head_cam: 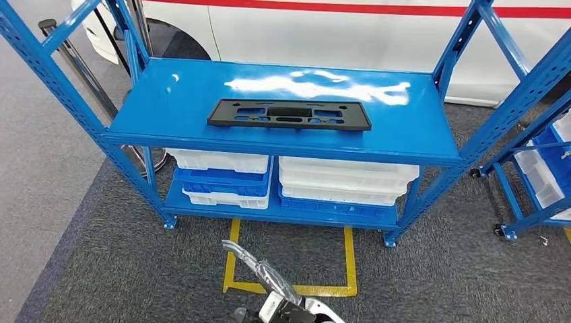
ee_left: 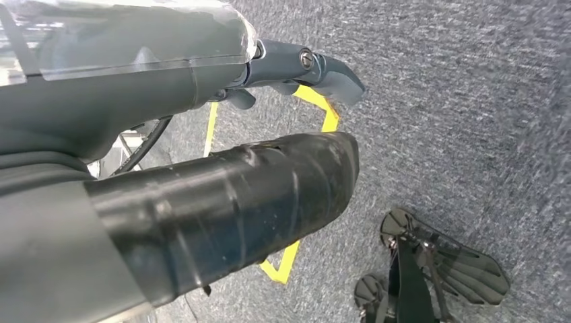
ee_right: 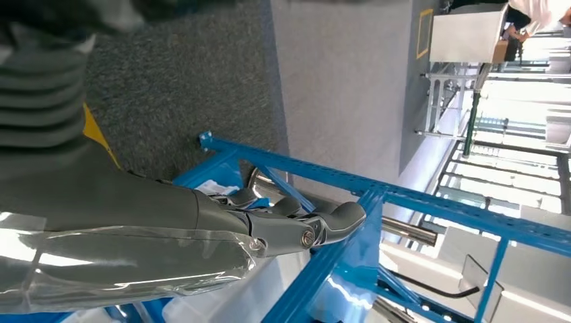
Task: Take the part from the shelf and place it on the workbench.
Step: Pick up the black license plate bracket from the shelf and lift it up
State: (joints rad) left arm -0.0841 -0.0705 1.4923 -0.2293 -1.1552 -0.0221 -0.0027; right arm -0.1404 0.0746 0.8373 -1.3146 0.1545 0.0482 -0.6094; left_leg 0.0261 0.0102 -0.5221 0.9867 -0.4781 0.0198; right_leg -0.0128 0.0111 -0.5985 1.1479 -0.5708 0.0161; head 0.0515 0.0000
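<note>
Task barely starting. The black part [head_cam: 289, 114] is lying flat on the blue shelf [head_cam: 168, 101], at 12 o'clock from the robot. Left hand [ee_left: 296, 67] is hanging and right hand [ee_right: 296, 225] is raised, both empty, fingers loosely extended. Reaching, grasping, and carrying to the workbench are all remaining.

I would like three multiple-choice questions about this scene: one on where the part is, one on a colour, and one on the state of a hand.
1. Where does the black part lie?
A. on the floor
B. on the top board of the blue shelf
C. in a white bin

2. What colour is the tape square on the floor?
A. yellow
B. red
C. green

3. What is the left hand doing?
A. holding the part
B. holding nothing
C. holding a bin

Answers: 1 B, the part lies flat on the top board. 2 A, yellow lines frame the carpet before the shelf. 3 B, it hangs above the carpet with nothing in it.
</note>
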